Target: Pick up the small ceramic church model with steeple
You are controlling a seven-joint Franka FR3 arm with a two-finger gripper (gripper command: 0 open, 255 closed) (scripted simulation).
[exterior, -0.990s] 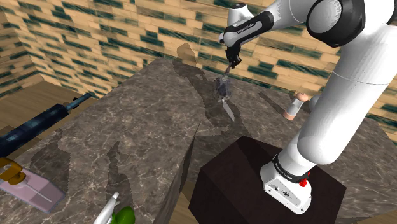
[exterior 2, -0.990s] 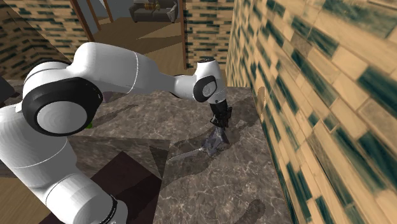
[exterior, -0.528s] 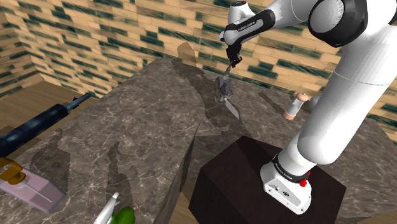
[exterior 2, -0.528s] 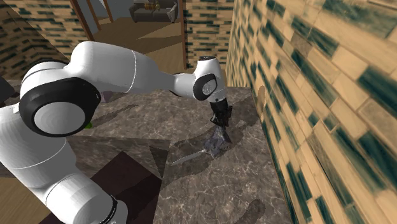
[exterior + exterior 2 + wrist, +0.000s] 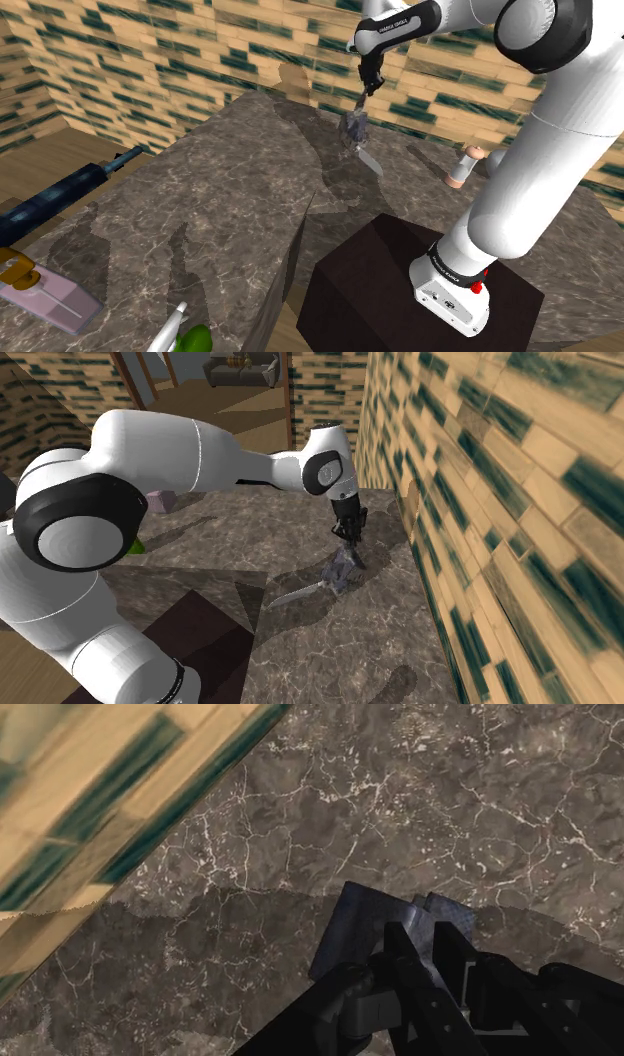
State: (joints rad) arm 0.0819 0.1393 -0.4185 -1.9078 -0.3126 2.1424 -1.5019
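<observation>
The tool (image 5: 357,108) is clamped on the church model (image 5: 354,130), a small grey-blue piece hanging beneath it with its steeple slanting down over the worktop (image 5: 200,210). Whether the steeple's tip touches the stone is hard to make out. In the wrist view the black fingers (image 5: 402,966) cover much of the model. A green thing (image 5: 196,340) is cut off at the shoulder view's lower edge. The worktop is dark veined marble, set against a tan and green brick wall (image 5: 150,50). A sofa (image 5: 240,370) stands far off.
</observation>
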